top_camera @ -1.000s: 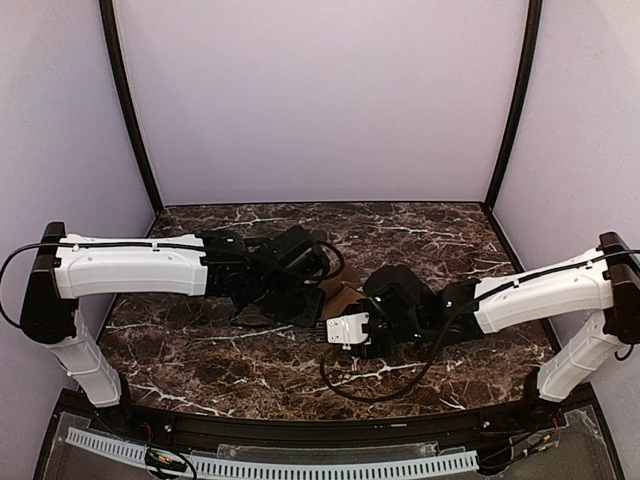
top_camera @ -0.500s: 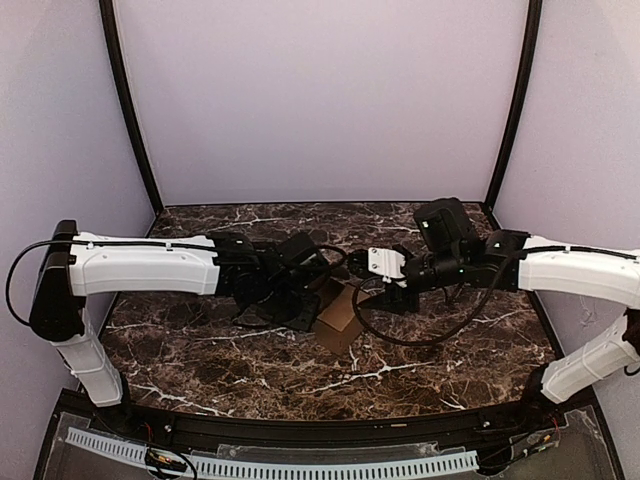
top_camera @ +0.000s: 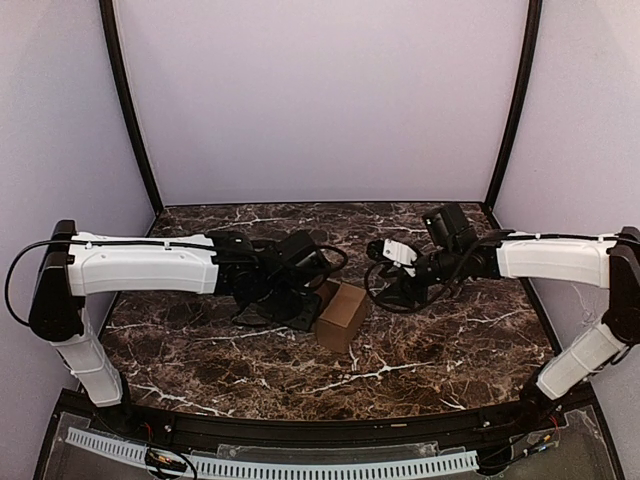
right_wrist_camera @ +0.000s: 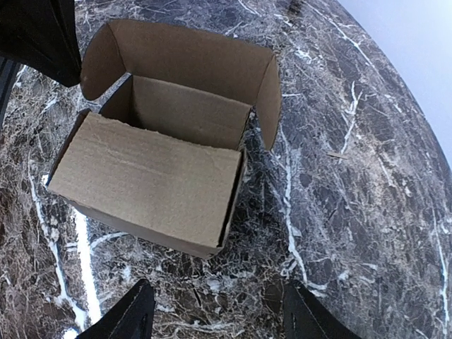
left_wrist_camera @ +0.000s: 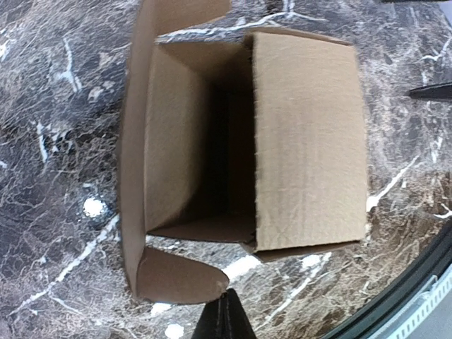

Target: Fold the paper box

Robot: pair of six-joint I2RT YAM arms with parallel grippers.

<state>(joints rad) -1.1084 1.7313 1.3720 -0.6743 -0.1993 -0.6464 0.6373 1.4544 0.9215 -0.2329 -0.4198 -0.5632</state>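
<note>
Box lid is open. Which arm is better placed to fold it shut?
Probably left. The shut left gripper sits beside the paper box's open lid, placed to push it over. The right gripper stands open, apart from the box, facing its closed panel.

Robot test booth, plain lilac walls [top_camera: 320, 100], black corner posts [top_camera: 133, 110], marble-patterned tabletop [top_camera: 440, 340]

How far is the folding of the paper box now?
Done: the paper box already stands as a box with its walls formed. In hand: nothing; the right jaws stand open, apart from it, and the left jaws are shut close to its open end. Left: the lid with its rounded side flaps is open and needs tucking in.
</note>
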